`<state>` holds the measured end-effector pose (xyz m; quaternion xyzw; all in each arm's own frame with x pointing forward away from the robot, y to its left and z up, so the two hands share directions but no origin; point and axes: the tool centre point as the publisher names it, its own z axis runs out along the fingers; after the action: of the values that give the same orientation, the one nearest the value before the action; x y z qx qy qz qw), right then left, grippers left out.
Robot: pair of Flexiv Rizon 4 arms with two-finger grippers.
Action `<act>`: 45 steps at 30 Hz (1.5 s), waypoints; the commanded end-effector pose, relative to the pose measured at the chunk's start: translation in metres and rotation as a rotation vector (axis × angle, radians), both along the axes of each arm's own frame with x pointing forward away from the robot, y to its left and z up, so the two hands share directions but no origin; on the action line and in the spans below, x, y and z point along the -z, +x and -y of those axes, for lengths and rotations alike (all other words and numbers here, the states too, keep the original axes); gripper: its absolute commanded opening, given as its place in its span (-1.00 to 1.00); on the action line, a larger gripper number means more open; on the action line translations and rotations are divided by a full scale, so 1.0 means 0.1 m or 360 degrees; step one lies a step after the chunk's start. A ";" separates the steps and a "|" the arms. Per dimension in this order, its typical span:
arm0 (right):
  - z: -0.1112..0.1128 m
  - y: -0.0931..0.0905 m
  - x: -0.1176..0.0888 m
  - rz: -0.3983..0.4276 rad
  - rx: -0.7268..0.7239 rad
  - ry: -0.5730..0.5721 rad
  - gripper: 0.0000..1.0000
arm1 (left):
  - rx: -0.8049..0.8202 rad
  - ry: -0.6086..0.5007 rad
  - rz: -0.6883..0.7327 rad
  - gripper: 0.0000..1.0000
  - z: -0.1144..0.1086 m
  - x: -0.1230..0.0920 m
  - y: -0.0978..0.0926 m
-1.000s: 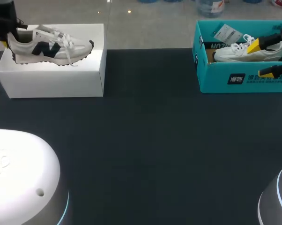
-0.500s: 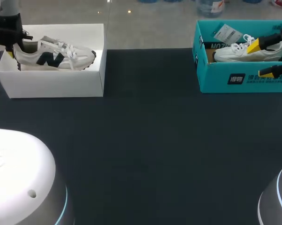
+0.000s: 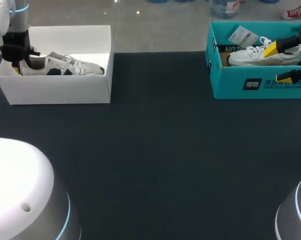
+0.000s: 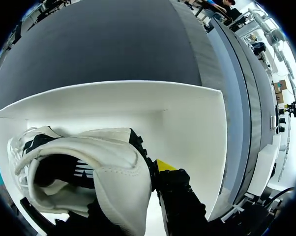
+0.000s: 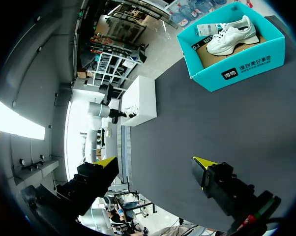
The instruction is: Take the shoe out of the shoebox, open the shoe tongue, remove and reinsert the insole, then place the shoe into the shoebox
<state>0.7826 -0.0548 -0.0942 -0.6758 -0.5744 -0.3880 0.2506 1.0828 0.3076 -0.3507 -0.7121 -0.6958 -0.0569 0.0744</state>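
A white sneaker with navy markings lies inside the white shoebox at the table's far left, toe pointing right. My left gripper is shut on its heel at the box's left end. In the left wrist view the heel collar sits between the fingers, one yellow tip showing against the box's white wall. My right gripper stands open and empty at the far right. Seen from its wrist, the right gripper hangs high over the dark table, well apart from both boxes.
A teal shoebox at the far right holds an all-white sneaker and a paper tag. It also shows in the right wrist view as the teal shoebox. The dark tabletop stretches between the two boxes.
My left gripper has lowered the navy-marked sneaker from above the white shoebox down into it. The right arm has stayed still.
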 end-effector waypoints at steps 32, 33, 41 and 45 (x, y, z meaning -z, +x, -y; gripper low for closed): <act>-0.01 0.00 0.01 -0.0002 0.0003 -0.0004 1.00 | -0.0126 -0.0168 -0.0012 1.00 0.05 -0.23 0.06; -0.01 0.00 0.01 -0.0002 0.0003 -0.0004 1.00 | -0.0140 -0.0164 -0.0017 1.00 0.06 -0.30 0.06; -0.01 0.00 0.01 -0.0002 0.0003 -0.0004 1.00 | -0.0216 -0.0156 0.0052 1.00 0.13 -0.90 0.06; -0.01 0.00 0.01 -0.0002 0.0003 -0.0004 1.00 | -0.0243 -0.0179 0.0090 1.00 0.12 -1.15 0.06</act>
<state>0.7826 -0.0548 -0.0942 -0.6759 -0.5743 -0.3880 0.2506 1.1006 0.2945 -0.2618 -0.6581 -0.7521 -0.0269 0.0252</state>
